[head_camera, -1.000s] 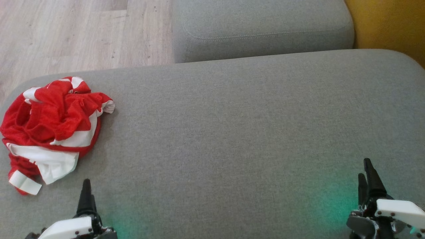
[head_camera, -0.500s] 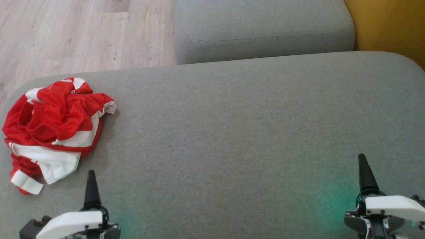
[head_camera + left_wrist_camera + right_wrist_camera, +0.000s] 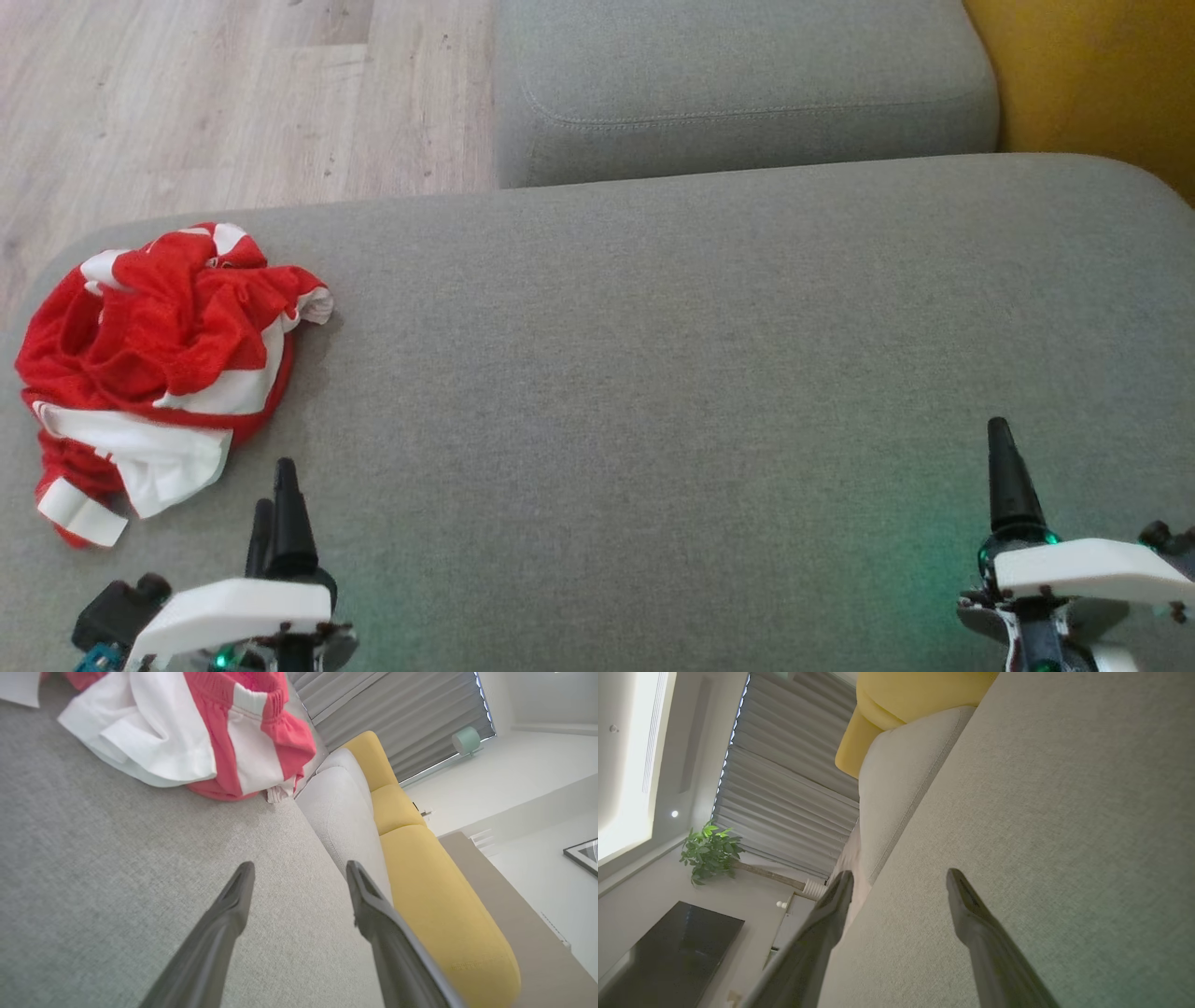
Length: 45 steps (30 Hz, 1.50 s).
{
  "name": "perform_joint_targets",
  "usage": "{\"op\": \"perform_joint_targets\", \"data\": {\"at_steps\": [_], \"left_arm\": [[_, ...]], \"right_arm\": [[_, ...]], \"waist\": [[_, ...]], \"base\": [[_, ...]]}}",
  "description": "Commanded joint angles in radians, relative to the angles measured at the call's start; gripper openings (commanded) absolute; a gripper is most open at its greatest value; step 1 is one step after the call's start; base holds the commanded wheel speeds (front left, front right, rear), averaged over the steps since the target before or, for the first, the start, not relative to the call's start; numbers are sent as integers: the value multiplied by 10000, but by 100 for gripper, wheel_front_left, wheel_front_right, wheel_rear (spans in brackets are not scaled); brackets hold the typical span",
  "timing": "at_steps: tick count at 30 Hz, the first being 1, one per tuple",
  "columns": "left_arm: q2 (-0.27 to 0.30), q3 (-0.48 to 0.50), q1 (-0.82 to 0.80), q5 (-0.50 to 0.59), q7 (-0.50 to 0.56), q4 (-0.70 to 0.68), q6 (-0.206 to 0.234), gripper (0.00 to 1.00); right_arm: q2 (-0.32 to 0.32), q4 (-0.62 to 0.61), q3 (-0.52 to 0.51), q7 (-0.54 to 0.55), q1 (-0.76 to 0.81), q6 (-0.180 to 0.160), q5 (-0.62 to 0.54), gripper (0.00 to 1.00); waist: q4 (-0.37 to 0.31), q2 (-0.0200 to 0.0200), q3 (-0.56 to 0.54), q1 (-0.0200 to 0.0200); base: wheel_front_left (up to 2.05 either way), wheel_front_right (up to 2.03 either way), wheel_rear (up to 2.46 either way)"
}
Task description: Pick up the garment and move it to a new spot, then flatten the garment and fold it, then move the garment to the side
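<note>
Left claw point(image 3: 274, 485), wide open and empty, has edged forward toward the crumpled red-and-white garment point(image 3: 149, 345) just ahead-left, so pickup looks next.

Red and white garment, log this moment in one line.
phase: pre-pickup | crumpled red-and-white mesh garment: on grey fabric cushion, untouched | left gripper: open, empty | right gripper: open, empty
</note>
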Motion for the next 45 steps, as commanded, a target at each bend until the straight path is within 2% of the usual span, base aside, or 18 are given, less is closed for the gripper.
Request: {"op": "perform_joint_targets", "data": {"at_steps": [1, 20, 45], "left_arm": [[58, 37, -333, 361, -109, -440, 76, 100], [148, -598, -245, 3157, -672, -910, 408, 100], [267, -1302, -160, 6289, -1412, -1306, 781, 100]], "right_arm": [[-62, -422, 127, -131, -243, 22, -336, 100], [-76, -745, 647, -691, -67, 28, -2889, 100], [-95, -1144, 1128, -1428, 47, 36, -6056, 100]], "waist": [[5, 0, -15, -1], [104, 0, -206, -1], [167, 0, -389, -1]], "base": [[0, 0, 0], [0, 0, 0], [0, 0, 0]]}}
